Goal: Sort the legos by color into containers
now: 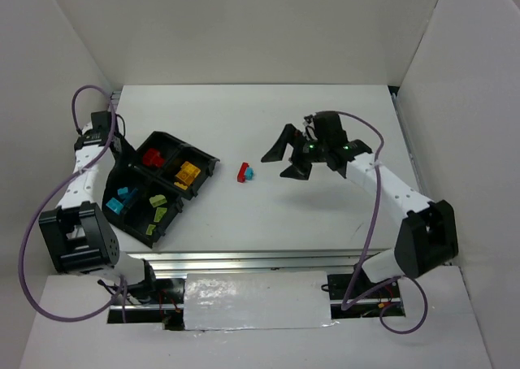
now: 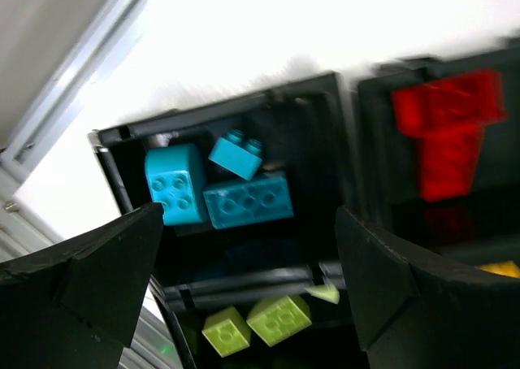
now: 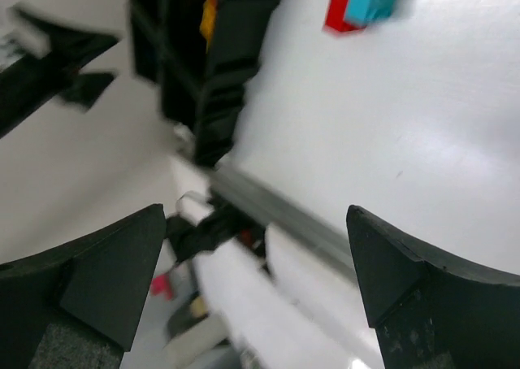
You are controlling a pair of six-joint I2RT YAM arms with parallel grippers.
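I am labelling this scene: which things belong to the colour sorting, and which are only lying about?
Job: black tray; bricks sorted in it; loose red brick; loose cyan brick.
Lying about: purple cables; silver sheet at near edge.

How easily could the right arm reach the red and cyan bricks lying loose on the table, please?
Probably yes, easily: the right gripper stands open just beside the red brick and cyan brick, with nothing visible between them; the tray lies beyond.
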